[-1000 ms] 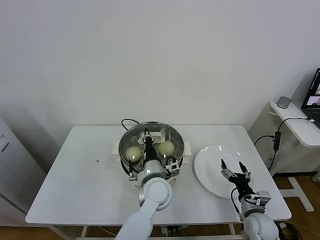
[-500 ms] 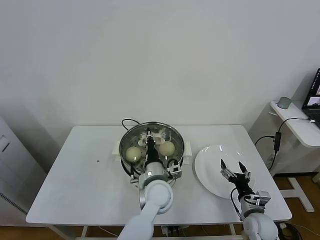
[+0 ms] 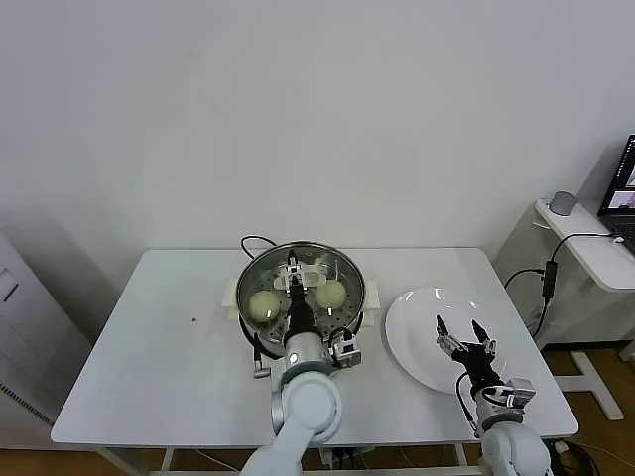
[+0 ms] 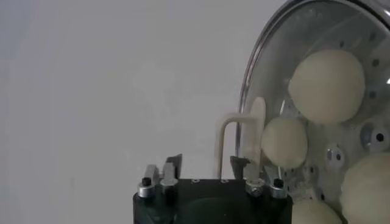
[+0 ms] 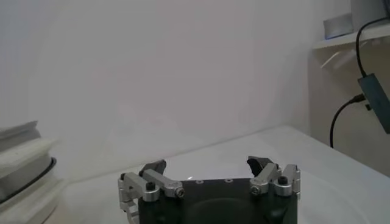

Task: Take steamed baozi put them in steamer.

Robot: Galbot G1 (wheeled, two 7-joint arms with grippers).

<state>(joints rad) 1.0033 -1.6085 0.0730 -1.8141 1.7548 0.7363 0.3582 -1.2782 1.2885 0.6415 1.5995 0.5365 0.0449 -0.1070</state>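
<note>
The steamer [image 3: 354, 281] stands at the table's middle with a glass lid [image 4: 275, 45] over it. Several cream-white baozi lie inside; two show in the head view [image 3: 264, 304] [image 3: 330, 294], and through the glass I see more [image 4: 327, 86] [image 4: 284, 142]. My left gripper [image 3: 295, 281] [image 4: 207, 165] hovers over the lid, open, with the lid's cream handle [image 4: 226, 137] close beside one fingertip and not pinched. My right gripper [image 3: 462, 342] [image 5: 207, 165] waits open and holds nothing above the white plate [image 3: 412, 322].
A black cord [image 3: 253, 240] runs from behind the cooker base. The white base's edge [image 5: 24, 159] shows in the right wrist view. A side table [image 3: 585, 248] with cables stands off to the right, past the table's edge.
My left gripper has opened and let go of the lid's handle, and its arm has drawn back a little toward me. The right arm has stayed still.
</note>
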